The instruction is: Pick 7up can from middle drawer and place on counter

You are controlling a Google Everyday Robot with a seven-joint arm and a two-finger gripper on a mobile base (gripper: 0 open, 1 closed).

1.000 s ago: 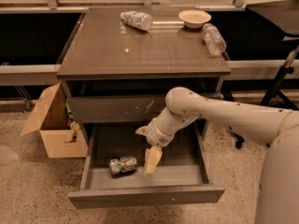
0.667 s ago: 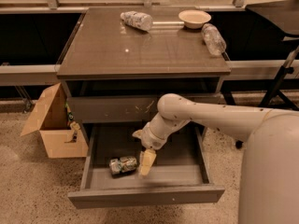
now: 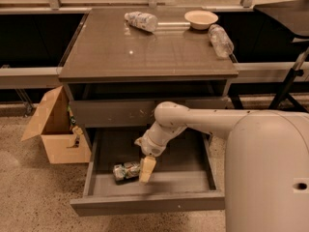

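Observation:
The 7up can (image 3: 125, 171) lies on its side in the open middle drawer (image 3: 145, 203), left of centre near the front. My gripper (image 3: 146, 169) reaches down into the drawer and sits right beside the can's right end, close to or touching it. My white arm (image 3: 203, 122) comes in from the right across the drawer. The counter (image 3: 145, 52) is the glossy grey-brown top above.
On the counter lie a whitish patterned bottle (image 3: 141, 21), a shallow bowl (image 3: 201, 18) and a clear plastic bottle (image 3: 221, 40). A scratched drawer front (image 3: 120, 112) is shut above the open drawer. An open cardboard box (image 3: 53, 129) stands on the floor at left.
My gripper has moved left inside the drawer, from about the middle to right beside the can. The can has not moved.

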